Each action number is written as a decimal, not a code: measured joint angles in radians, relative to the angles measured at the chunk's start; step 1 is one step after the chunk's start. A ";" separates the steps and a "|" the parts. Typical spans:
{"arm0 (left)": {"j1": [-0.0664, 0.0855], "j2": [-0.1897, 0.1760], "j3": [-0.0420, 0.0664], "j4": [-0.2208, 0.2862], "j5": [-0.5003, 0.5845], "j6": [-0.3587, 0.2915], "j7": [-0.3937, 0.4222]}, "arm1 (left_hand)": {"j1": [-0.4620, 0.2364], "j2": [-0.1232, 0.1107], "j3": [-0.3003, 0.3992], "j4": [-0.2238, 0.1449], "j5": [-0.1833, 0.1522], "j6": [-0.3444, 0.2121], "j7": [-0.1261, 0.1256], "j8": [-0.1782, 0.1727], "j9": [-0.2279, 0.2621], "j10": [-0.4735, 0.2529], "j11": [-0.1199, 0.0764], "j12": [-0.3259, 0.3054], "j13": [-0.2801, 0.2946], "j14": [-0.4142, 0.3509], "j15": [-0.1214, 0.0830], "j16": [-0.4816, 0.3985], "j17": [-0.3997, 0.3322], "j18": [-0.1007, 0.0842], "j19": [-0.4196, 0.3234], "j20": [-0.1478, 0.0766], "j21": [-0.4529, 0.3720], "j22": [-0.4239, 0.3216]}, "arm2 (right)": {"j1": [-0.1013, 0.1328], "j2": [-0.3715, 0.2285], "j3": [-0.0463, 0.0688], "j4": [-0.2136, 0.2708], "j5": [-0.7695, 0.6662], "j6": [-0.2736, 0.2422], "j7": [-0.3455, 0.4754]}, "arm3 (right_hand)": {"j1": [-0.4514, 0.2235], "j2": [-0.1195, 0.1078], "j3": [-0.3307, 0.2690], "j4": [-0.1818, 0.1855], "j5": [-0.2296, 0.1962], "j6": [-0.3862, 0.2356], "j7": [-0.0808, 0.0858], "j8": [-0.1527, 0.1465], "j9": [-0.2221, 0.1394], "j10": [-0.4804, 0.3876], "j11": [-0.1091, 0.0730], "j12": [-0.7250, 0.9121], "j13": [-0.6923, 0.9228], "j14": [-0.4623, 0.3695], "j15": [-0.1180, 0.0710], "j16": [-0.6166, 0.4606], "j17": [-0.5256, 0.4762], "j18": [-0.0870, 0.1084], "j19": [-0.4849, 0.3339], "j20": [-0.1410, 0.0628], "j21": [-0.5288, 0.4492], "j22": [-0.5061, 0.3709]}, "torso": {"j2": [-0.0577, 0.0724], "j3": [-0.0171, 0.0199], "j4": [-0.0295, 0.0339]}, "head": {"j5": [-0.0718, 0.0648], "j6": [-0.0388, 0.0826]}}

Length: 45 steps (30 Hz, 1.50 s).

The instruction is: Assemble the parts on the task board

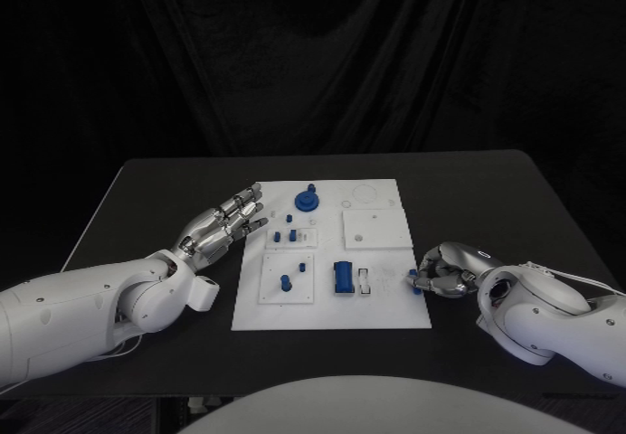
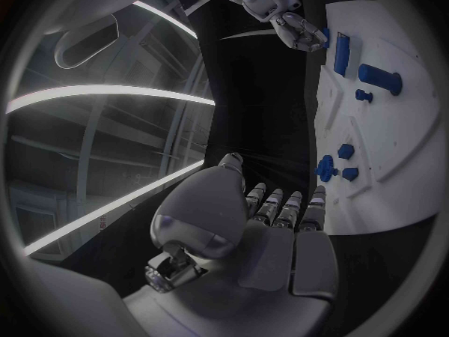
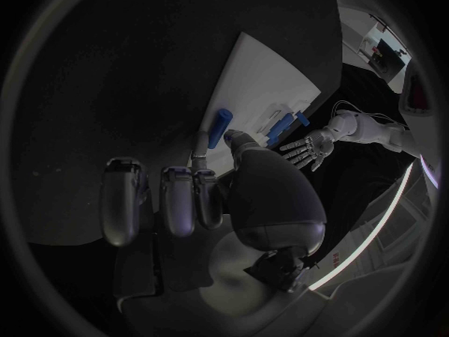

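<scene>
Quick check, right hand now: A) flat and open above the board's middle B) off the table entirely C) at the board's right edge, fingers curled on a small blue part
C: the right hand sits at the task board's right edge, its fingers curled round a small blue part.

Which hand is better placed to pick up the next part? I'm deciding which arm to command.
Probably the right hand: its curled fingers sit at the task board's right edge, seemingly touching a small blue part. The left hand hovers open at the left edge, holding nothing.
</scene>
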 measured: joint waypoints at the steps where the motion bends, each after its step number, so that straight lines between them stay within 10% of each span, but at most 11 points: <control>1: 0.000 0.000 0.000 0.000 0.000 0.000 0.000 | 0.000 0.000 0.005 -0.001 0.003 0.000 0.000 0.000 0.000 0.000 0.000 0.000 0.000 0.000 0.000 0.000 0.000 0.000 0.000 0.000 0.000 0.000 | 0.000 0.001 0.000 0.000 0.000 0.001 0.000 | 0.004 0.004 0.000 0.000 0.000 0.003 -0.003 0.000 0.000 0.000 0.000 0.000 0.000 0.000 0.000 0.000 0.000 0.000 0.000 0.000 0.000 0.000 | 0.000 0.0000 0.0000 | 0.000 0.000; 20: 0.000 0.003 0.000 -0.001 0.000 0.001 0.000 | 0.004 -0.004 0.008 -0.003 0.008 -0.004 0.004 0.000 0.000 0.000 0.000 0.000 0.000 0.000 0.000 0.000 0.000 0.000 0.000 0.000 0.000 0.000 | -0.003 0.028 0.000 0.002 -0.001 0.010 0.000 | 0.064 0.007 0.021 -0.029 0.005 0.013 -0.007 -0.002 -0.005 0.000 -0.007 0.000 0.000 0.004 -0.004 0.000 0.000 0.000 -0.004 -0.004 0.000 0.000 | 0.000 0.0000 0.0000 | -0.002 0.000; 34: 0.000 0.006 0.000 -0.002 0.000 0.005 0.000 | 0.012 -0.004 0.018 -0.004 0.014 0.004 0.018 0.000 0.001 0.009 0.017 0.000 0.002 0.004 0.011 0.000 0.001 0.000 0.004 0.004 0.000 0.001 | 0.001 0.063 0.009 -0.010 -0.009 0.036 -0.008 | 0.114 -0.014 0.047 -0.062 0.125 -0.012 0.025 -0.084 -0.021 0.001 0.005 0.000 0.000 0.000 0.000 0.000 0.000 0.000 -0.004 -0.004 -0.007 0.000 | 0.000 0.0000 0.0005 | -0.001 0.000; 45: -0.001 0.006 0.000 -0.003 0.000 0.010 0.000 | 0.012 -0.004 0.017 0.004 0.014 0.014 0.029 0.004 0.002 0.047 0.036 0.015 0.012 0.004 0.011 0.000 0.001 0.000 0.004 0.004 0.004 0.002 | 0.004 0.078 0.012 -0.019 -0.031 0.052 -0.012 | 0.166 -0.022 0.093 -0.092 0.125 -0.024 0.020 -0.056 -0.019 0.002 0.006 0.000 0.000 0.000 0.000 0.000 0.000 0.000 0.000 0.000 -0.007 0.000 | 0.000 0.0000 0.0004 | 0.000 0.000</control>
